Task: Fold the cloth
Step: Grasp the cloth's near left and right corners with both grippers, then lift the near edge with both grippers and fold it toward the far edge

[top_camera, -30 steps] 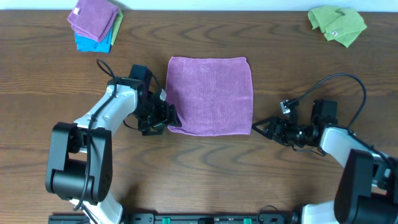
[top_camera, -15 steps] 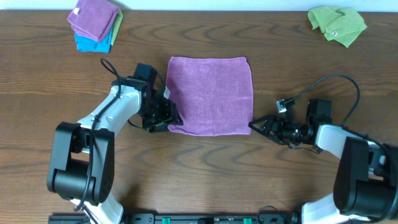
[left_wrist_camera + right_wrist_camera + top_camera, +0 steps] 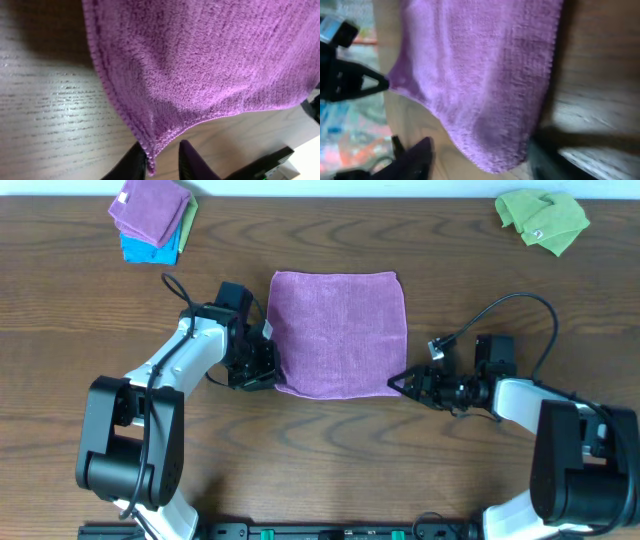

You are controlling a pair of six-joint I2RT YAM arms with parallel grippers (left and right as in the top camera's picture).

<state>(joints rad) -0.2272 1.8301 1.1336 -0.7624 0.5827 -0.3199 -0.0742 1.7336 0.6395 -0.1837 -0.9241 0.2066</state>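
Lilac fuzzy square cloth (image 3: 339,332), spread flat mid-table, its two near corners slightly lifted and drawn inward.

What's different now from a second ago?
Both grippers are now at the near corners of the lilac cloth. The left gripper stayed at its corner, still open; the right gripper slid left until its fingers straddle the other corner, not yet closed. The cloth lies flat as before; the piles at the back haven't moved.
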